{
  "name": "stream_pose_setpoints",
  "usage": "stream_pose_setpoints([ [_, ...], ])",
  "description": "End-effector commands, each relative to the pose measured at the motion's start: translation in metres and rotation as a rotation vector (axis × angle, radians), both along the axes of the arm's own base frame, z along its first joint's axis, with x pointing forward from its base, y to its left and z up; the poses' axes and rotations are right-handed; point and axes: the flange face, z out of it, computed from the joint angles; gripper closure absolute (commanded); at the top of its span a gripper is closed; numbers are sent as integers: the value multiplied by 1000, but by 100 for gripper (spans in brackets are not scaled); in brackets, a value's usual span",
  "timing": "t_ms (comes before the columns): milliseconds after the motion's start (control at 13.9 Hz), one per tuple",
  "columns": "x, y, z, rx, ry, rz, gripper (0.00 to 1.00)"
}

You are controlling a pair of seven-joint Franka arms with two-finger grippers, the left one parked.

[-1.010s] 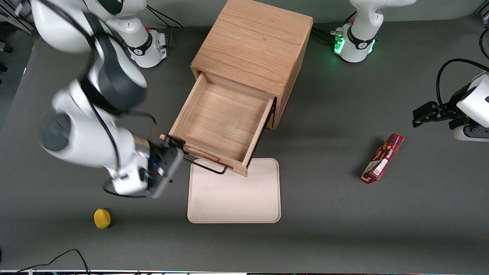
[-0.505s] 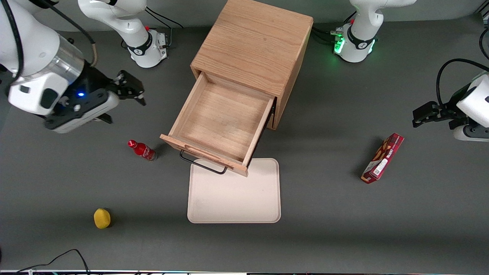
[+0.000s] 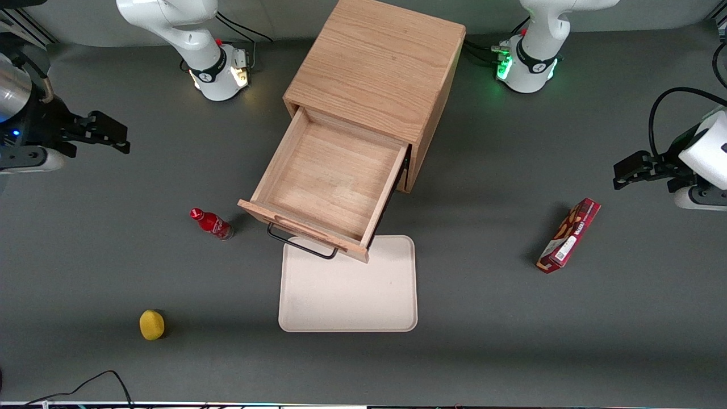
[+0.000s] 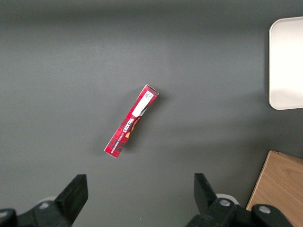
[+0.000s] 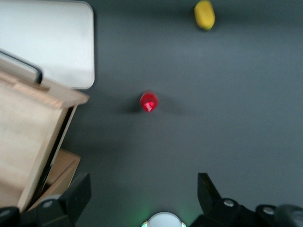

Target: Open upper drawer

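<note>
Hanging clear above the dark grey desk (image 3: 488, 318) at the working arm's end, the black two-finger pincer (image 3: 116, 140) has its fingers (image 5: 75, 196) spread wide apart; it holds nothing and touches nothing.

Upper drawer (image 3: 332, 179): light oak, wide and shallow, with a long black metal bar handle (image 3: 301, 245); pulled far out of the light oak cabinet (image 3: 377, 65), interior bare. It lies well apart from the pincer, toward the parked arm's end and nearer the front camera. In the wrist view its front corner (image 5: 52, 92) and handle end (image 5: 28, 66) show, with the lower drawer's front (image 5: 57, 177) beneath.

Change: one second ago the pincer sat at the handle end of the drawer front; half a second ago it hung higher and off toward the working arm's end; now it is farther off still. The drawer is as far out as before.

Other items: a small red bottle (image 3: 211, 222) with a red cap, standing on the desk between pincer and drawer front, hidden by the arm a second ago; a small yellow rounded object (image 3: 151, 324), nearer the front camera than the pincer; a cream rectangular tray (image 3: 349, 292) in front of the drawer, its edge under the drawer front.

Writing: a red flat carton (image 3: 569, 234) lies toward the parked arm's end, bearing white lettering and a white label (image 4: 144, 101), both too small to read.
</note>
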Motion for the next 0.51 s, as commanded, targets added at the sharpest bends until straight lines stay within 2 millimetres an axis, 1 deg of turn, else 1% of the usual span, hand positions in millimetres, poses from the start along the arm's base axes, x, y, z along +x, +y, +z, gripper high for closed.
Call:
stream_pose_setpoints([
  [0,-94,-23,-62,61,-98,-28,0],
  [72,-105,-25,-66,77,-106,-27,0],
  [144,-106,-27,-63,84,-102,-34,0],
  [216,-103,-26,-54,85,-110,-34,0],
  [361,-96,-27,-42,84,-107,-40,0],
  [433,-96,-30,-41,75,-108,-37,0],
])
